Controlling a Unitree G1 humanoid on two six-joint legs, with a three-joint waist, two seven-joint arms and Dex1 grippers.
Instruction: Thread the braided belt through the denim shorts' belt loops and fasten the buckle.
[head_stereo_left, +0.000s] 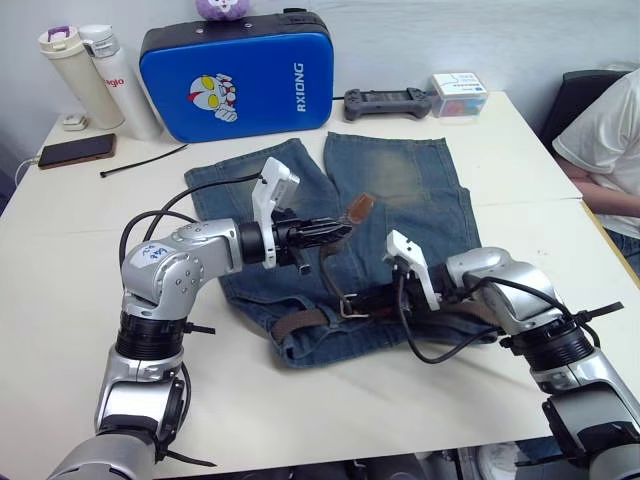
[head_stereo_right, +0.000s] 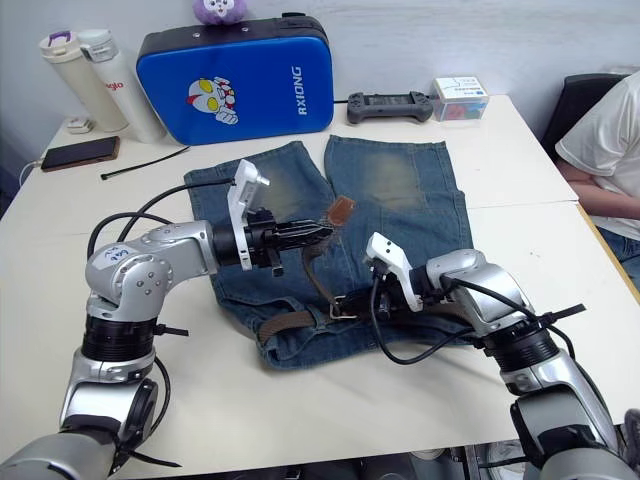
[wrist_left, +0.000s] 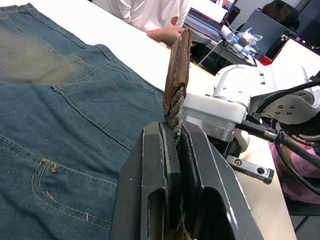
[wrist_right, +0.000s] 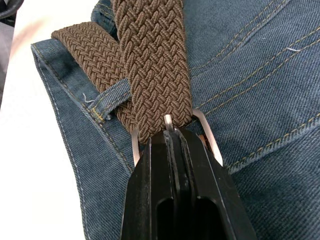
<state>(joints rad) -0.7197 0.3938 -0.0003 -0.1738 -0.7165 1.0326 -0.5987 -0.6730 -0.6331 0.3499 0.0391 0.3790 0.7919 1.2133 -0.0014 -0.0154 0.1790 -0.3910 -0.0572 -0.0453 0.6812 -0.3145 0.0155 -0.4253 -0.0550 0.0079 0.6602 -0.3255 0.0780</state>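
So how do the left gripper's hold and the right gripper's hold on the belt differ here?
The left gripper is shut on the braided belt near its leather-tipped end, lifted above the denim shorts. The right gripper is shut at the buckle, low on the waistband beside a belt loop. Both grip the same strap.

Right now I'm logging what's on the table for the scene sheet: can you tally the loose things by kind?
Drink bottles: 2
Blue case: 1
Phone: 1
Handheld controller: 1
Small box: 1
Black cable tie: 1
Denim shorts: 1
Braided belt: 1
Small white case: 1
Purple plush toy: 1
Total: 11
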